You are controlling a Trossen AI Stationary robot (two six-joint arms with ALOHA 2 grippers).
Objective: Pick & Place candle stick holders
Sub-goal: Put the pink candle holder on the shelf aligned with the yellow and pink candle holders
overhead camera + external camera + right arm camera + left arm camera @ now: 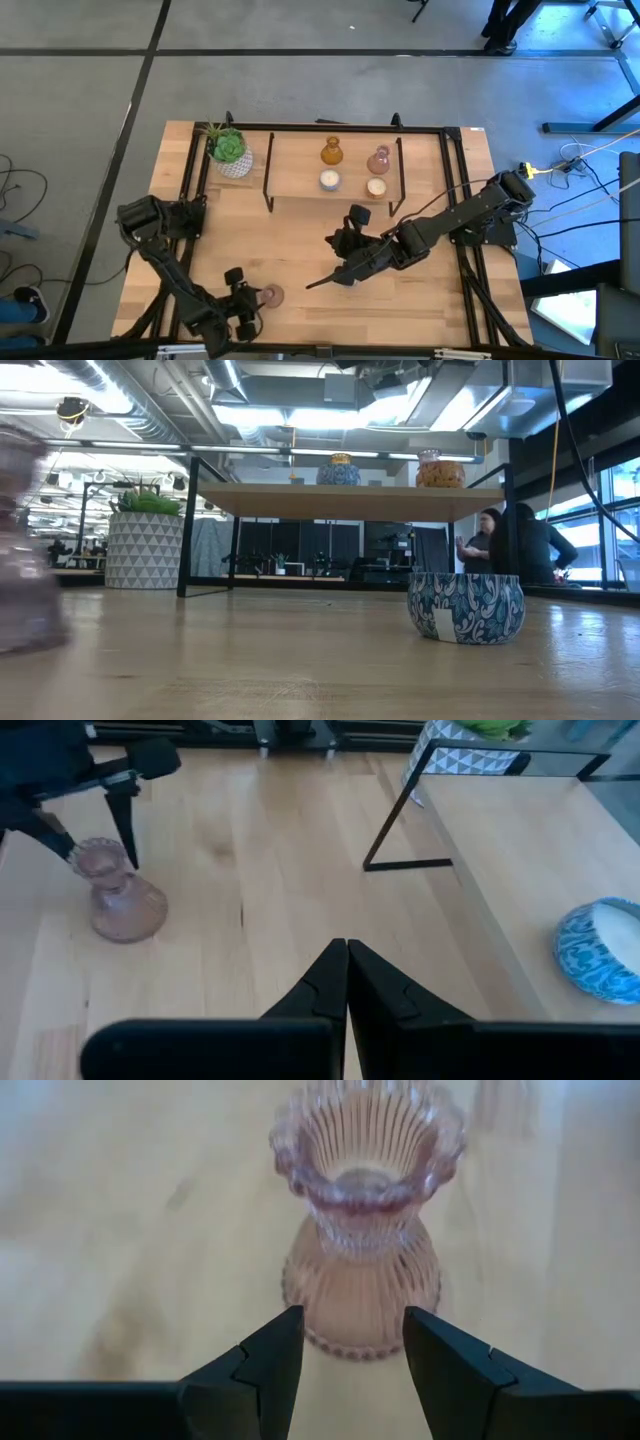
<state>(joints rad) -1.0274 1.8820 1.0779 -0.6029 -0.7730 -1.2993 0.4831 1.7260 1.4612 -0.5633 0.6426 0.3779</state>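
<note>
While the pink ribbed glass holder [365,1230] stands upright on the table [300,300] near its front edge, the left pincer [350,1345] sits just behind it with its two dark fingers [265,1355] spread apart on either side of the narrow neck, not closed on the glass. From above, the same holder [270,295] shows as a small pink round just beside the left pincer [240,300], and the right wrist view sees it [120,905] standing on the wood with the left arm's fingers about its neck. In the low view it is only a blurred pale shape [25,550] at the near left.

Farther back, a raised wooden shelf [300,160] on thin black bars carries four more holders: an amber glass one [332,152], a second pink glass one [379,160], and two round cream-topped ones, one [329,180] in front of the amber piece and one [376,186] in front of the pink one. A blue-patterned round holder [465,607] rests on the table in front of the shelf, showing in the low view.

The right pincer [347,965] hovers over the middle of the table, well apart from the pink holder, its fingers pressed together and holding nothing; from above it [325,280] points toward the left arm.

A green plant in a white patterned pot [230,152] stands at the shelf's left end. Beyond the table, a person [520,545] in dark clothing is in the room.
</note>
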